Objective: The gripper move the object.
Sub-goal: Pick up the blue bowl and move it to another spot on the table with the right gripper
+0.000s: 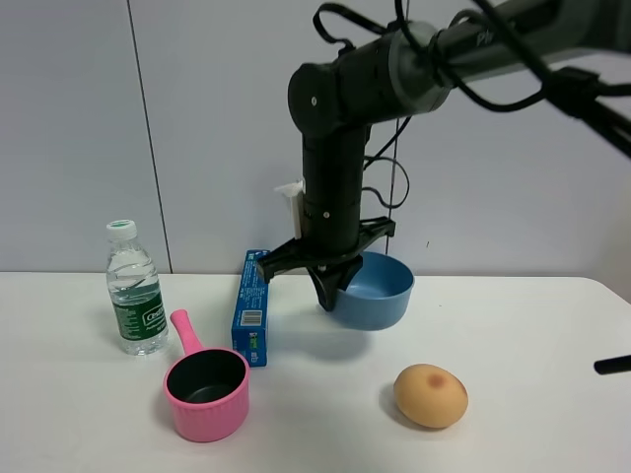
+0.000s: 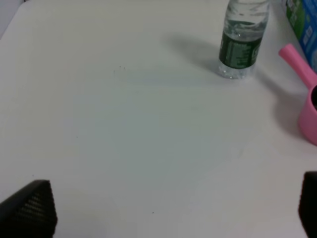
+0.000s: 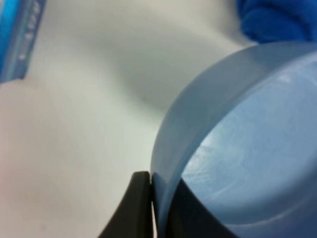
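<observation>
The object, a light blue round bowl (image 1: 380,291), is at the middle of the white table, tilted, with a shadow under it. My right gripper (image 1: 330,291), a black claw on a thick black arm coming down from the upper right, is shut on the bowl's left rim. In the right wrist view the two black fingers (image 3: 136,208) pinch the bowl's wall (image 3: 237,148), one outside and one inside. My left gripper (image 2: 168,213) hovers over bare table left of the bottle, its fingertips (image 2: 29,208) wide apart, open and holding nothing.
A blue box (image 1: 251,305) stands just left of the bowl. A water bottle (image 1: 133,291) and a pink pot with a handle (image 1: 207,389) are further left. A tan egg-shaped thing (image 1: 431,394) lies in front of the bowl. A dark blue cloth (image 3: 272,20) lies beyond the bowl.
</observation>
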You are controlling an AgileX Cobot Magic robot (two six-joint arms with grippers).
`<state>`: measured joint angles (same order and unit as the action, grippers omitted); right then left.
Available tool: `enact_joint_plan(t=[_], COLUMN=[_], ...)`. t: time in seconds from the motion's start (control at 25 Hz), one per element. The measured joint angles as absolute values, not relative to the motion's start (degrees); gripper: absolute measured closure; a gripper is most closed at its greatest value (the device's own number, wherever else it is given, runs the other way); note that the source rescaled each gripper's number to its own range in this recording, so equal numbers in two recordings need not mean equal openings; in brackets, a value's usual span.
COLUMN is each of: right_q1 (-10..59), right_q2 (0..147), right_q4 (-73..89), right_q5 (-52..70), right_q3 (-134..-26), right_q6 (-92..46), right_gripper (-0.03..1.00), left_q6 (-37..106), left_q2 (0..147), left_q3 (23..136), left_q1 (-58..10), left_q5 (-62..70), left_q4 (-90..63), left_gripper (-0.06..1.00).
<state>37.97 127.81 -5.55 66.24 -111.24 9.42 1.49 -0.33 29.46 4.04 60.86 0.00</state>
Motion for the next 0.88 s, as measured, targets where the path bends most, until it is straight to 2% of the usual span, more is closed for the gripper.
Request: enact_joint_plan(t=[0.52, 0.64, 0.88], right_q1=[37.71, 35.39, 26.54], right_q2=[122.06, 122.06, 122.06], right_q4=[-16.7, -16.84, -14.02], right_q5=[69.88, 69.88, 69.88], right_q3=[-111.24, -111.24, -111.24], right_q6=[20.11, 21.7, 21.75], right_gripper=[0.97, 0.97, 0.97], left_q6=[1.49, 1.49, 1.49], left_q2=[-0.33, -0.33, -0.33], left_q3=[29.46, 29.46, 29.46], left_q1=[4.04, 4.04, 4.04], left_q5=[60.86, 60.86, 60.86], left_q4=[0.0, 0.0, 0.0], left_gripper=[-0.06, -0.06, -0.06])
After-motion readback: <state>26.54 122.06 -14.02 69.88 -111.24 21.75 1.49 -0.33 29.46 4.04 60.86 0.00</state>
